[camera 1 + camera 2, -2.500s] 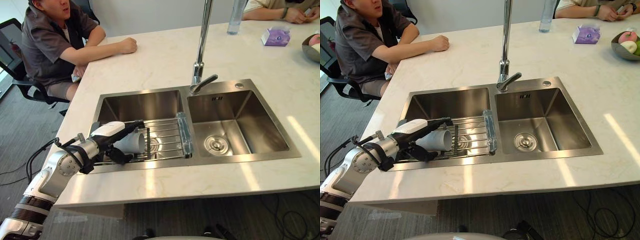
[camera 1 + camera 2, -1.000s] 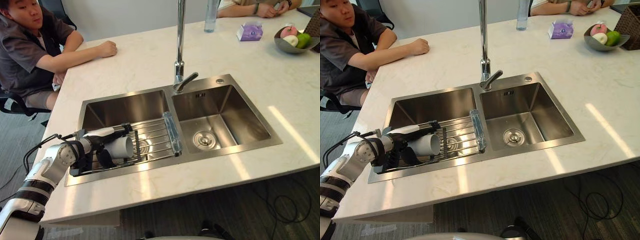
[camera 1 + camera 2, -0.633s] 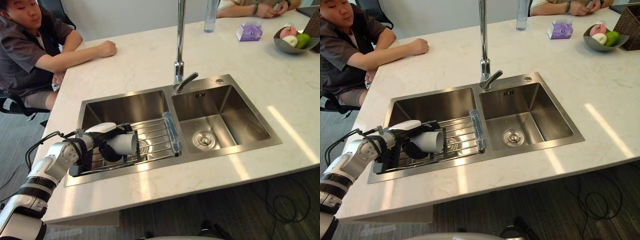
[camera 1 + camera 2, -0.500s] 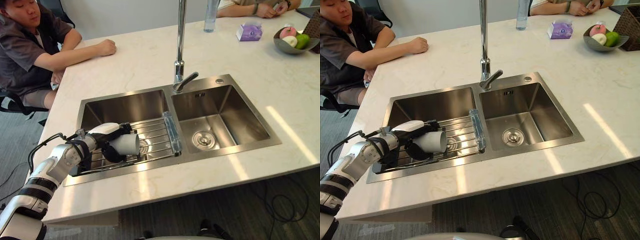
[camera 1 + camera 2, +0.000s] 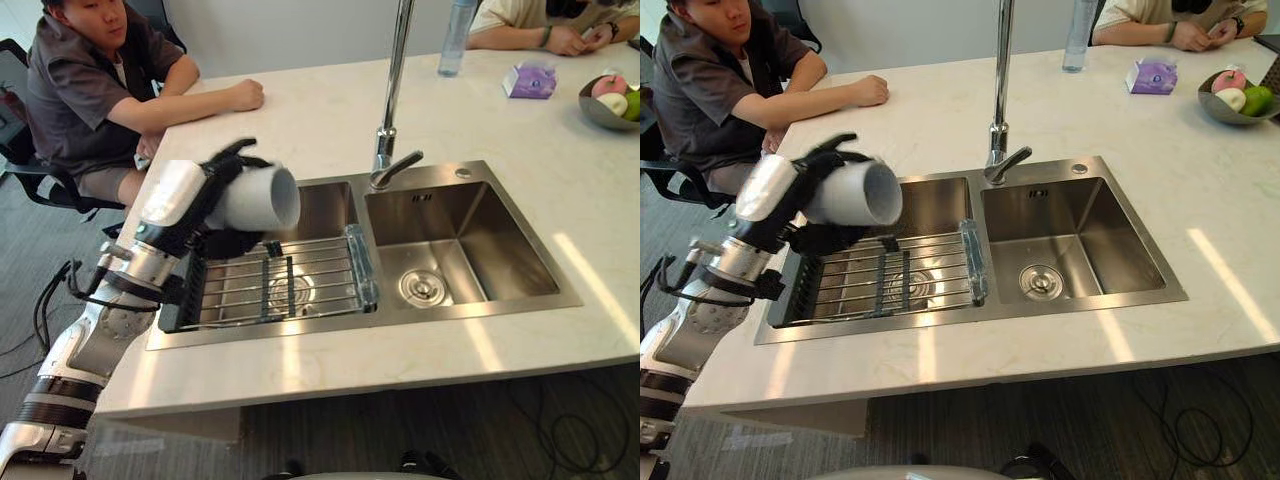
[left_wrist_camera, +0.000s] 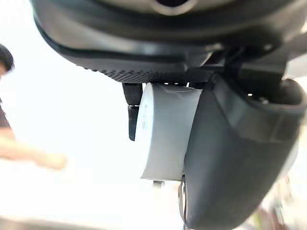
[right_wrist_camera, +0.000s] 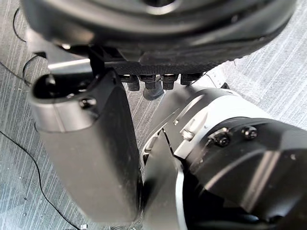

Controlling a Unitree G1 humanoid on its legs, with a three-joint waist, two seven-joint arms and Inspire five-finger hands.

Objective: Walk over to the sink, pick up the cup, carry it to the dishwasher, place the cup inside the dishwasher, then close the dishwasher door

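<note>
My left hand (image 5: 188, 196) is shut on the white cup (image 5: 264, 198), with fingers over its top and the thumb under it. The cup lies on its side in the grip, its open mouth facing right, held in the air above the left basin (image 5: 315, 208) of the steel sink. In the left wrist view the cup (image 6: 165, 129) sits between the thumb (image 6: 230, 158) and the fingers (image 6: 133, 114). In the right wrist view my right hand (image 7: 86, 143) hangs low over the grey floor, relaxed and holding nothing.
A wire dish rack (image 5: 290, 280) lies in the left basin under the cup. The tall faucet (image 5: 392, 95) rises behind the divider. A person (image 5: 95, 80) sits at the counter's far left corner. A bottle (image 5: 452, 40), tissue pack (image 5: 530, 80) and fruit bowl (image 5: 610, 100) stand far right.
My left hand has lifted the cup off the wire rack and raised it well above the left basin. The camera has also shifted.
</note>
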